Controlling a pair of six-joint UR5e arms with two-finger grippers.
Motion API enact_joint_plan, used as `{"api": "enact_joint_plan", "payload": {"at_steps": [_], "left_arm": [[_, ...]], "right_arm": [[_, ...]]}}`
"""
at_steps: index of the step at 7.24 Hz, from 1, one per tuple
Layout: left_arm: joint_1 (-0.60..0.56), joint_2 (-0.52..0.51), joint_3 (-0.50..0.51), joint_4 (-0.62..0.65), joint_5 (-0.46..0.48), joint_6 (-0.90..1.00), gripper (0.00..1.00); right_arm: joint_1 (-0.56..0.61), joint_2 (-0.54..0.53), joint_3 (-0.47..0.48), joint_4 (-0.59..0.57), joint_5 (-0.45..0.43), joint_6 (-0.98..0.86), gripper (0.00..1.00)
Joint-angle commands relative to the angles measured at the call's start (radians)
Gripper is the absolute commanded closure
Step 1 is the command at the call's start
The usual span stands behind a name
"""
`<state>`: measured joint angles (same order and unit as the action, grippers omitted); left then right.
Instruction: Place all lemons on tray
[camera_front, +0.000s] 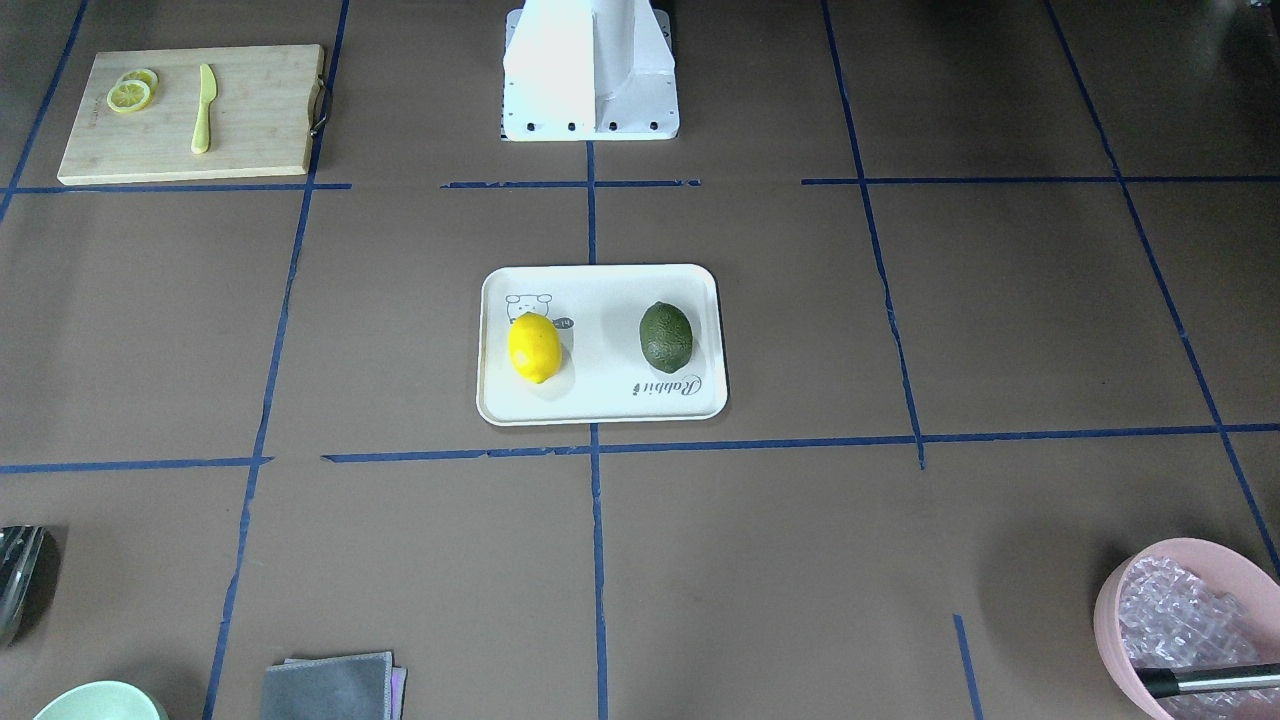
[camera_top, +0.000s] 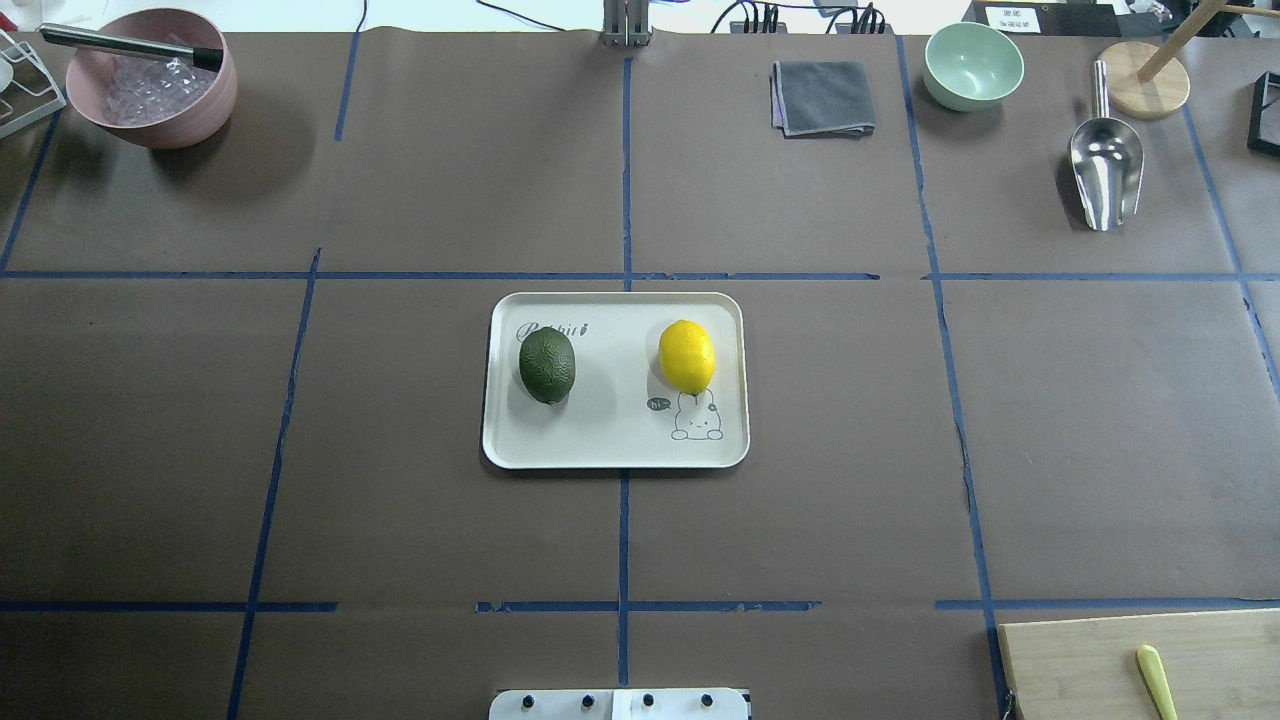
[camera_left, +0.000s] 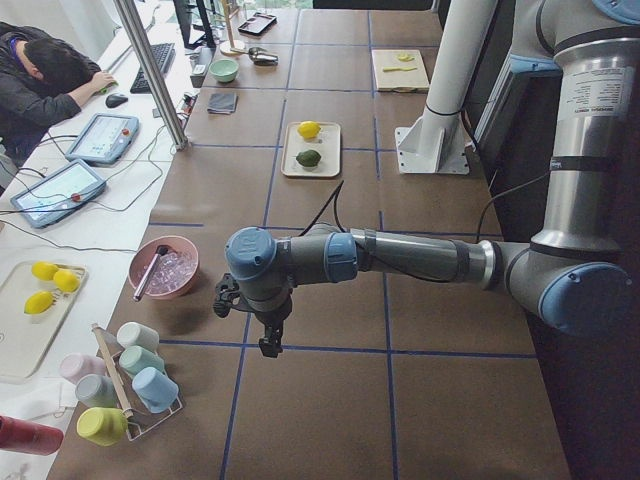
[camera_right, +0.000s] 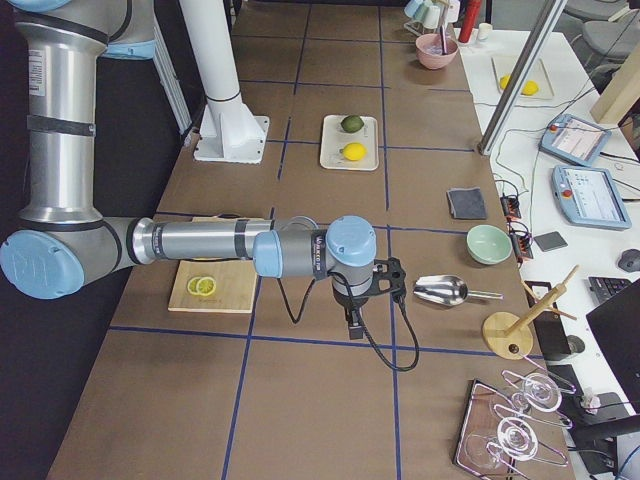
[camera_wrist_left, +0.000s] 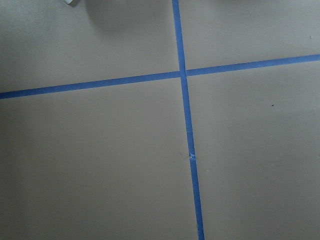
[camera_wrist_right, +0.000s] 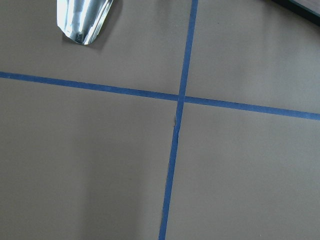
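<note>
The cream-white tray (camera_top: 615, 440) lies at the table's middle, also in the front view (camera_front: 600, 405). The yellow lemon (camera_top: 686, 355) and the dark green avocado (camera_top: 547, 365) both lie on it, apart from each other; they also show in the front view, yellow (camera_front: 534, 347) and green (camera_front: 666, 336). My left gripper (camera_left: 266, 343) hangs over bare table far from the tray, near the pink bowl. My right gripper (camera_right: 355, 324) hangs over bare table near the metal scoop. I cannot tell whether either is open or shut. The wrist views show mostly paper and blue tape.
A pink bowl (camera_top: 150, 90) with a tool in it stands far left. A grey cloth (camera_top: 823, 97), green bowl (camera_top: 973, 65) and metal scoop (camera_top: 1105, 165) lie at the far right. A bamboo board (camera_front: 190, 115) holds lemon slices (camera_front: 130, 94) and a yellow knife (camera_front: 204, 108).
</note>
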<state>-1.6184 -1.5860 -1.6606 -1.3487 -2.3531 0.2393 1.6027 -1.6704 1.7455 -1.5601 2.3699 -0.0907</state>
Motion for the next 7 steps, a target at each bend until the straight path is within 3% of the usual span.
{"api": "enact_joint_plan", "payload": {"at_steps": [1, 7], "left_arm": [[0.0, 0.0, -0.002, 0.0, -0.002, 0.0, 0.0], [-0.015, 0.0, -0.007, -0.001, -0.002, 0.0, 0.0]], "right_arm": [[0.0, 0.0, 0.0, 0.0, 0.0, 0.0, 0.0], [0.0, 0.001, 0.005, 0.0, 0.0, 0.0, 0.0]]}}
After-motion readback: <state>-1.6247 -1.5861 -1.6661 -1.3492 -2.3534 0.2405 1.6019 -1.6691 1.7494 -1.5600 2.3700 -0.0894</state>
